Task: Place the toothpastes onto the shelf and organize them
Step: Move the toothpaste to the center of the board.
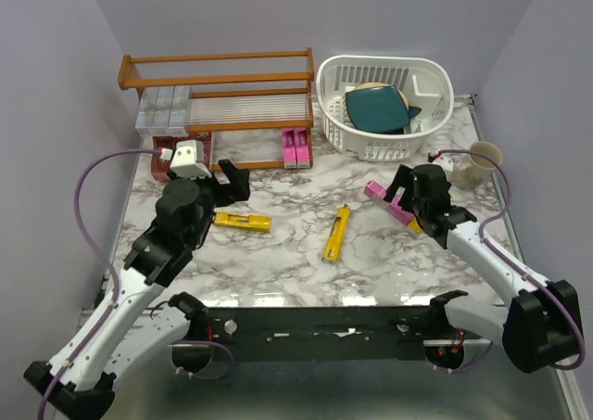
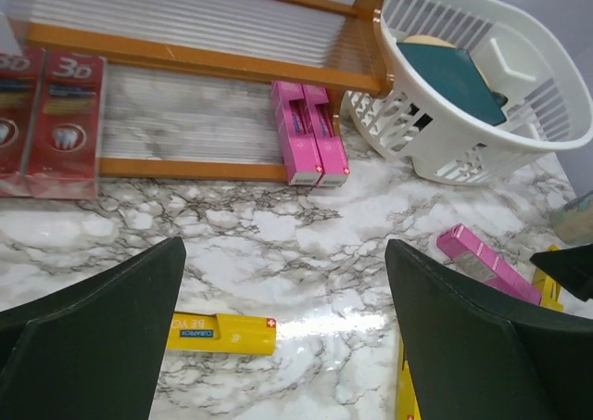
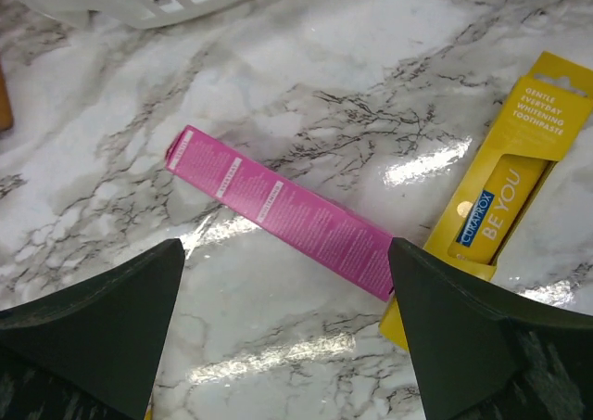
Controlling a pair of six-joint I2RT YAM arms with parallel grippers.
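The shelf (image 1: 218,68) stands at the back left. Silver-grey toothpastes (image 1: 165,105) lie on its slatted tier. On its lower tier are two red ones (image 2: 51,123) and a pink pair (image 2: 309,133). Three yellow cartons (image 1: 243,221) (image 1: 336,233) lie loose on the marble. My left gripper (image 2: 285,248) hangs open and empty in front of the shelf, above the left yellow carton (image 2: 220,332). My right gripper (image 3: 285,246) is open over a loose pink carton (image 3: 283,207), beside another yellow one (image 3: 505,197); neither is touched.
A white slotted basket (image 1: 435,77) holding a teal object stands at the back right, next to the shelf. A pale cup (image 1: 482,163) sits by the right wall. Purple walls close in the table on three sides.
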